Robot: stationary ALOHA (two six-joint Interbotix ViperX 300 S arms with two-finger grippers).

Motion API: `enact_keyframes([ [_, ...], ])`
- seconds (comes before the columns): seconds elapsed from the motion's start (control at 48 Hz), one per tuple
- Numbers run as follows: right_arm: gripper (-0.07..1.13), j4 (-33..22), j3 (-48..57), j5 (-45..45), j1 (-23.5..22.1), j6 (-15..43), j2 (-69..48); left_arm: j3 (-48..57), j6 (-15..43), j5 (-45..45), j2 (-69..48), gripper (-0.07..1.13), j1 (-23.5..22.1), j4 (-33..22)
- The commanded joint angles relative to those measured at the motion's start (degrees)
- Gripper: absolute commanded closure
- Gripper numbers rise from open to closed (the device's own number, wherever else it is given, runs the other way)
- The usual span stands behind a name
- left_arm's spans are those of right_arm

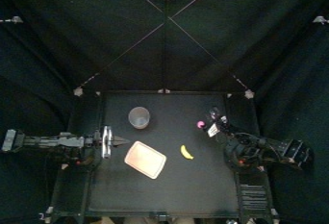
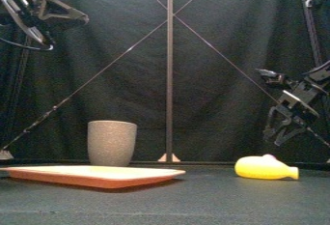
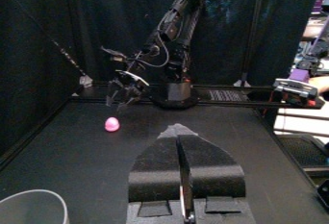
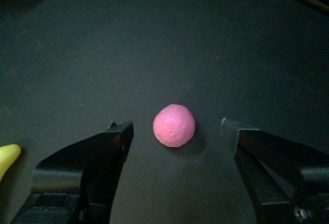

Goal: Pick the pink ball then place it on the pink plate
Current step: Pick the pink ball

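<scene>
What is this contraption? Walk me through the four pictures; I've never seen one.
Two black robot arms stand at a small black table. One picture looks down from above, one level from the front edge, two from cameras on the wrists. On the table: a pink tray, a grey cup, a yellow toy banana, a pink ball. The right gripper has its jaws open above and short of the ball; the left gripper rests at the left, jaws shut. Nothing is held.
</scene>
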Motion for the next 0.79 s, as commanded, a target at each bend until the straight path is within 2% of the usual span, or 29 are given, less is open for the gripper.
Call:
enact_keyframes([
  [0.021,0.01,-1.14,-2.37,-0.18,-0.35,-0.09,3.08,-0.70,0.09,-0.62,0.26,1.03,0.35,0.00],
  [0.583,0.04,-2.37,-7.91,0.00,-0.53,0.00,18.19,0.26,-0.18,-0.62,0.26,1.03,0.79,0.00],
  [0.667,0.09,-2.37,-8.53,0.35,-0.53,0.00,18.98,0.26,-0.18,-0.62,0.26,1.03,0.79,0.00],
  [0.792,0.24,-2.46,-9.23,1.67,-0.18,0.00,19.07,0.35,-0.18,-0.62,0.35,1.03,0.79,0.00],
])
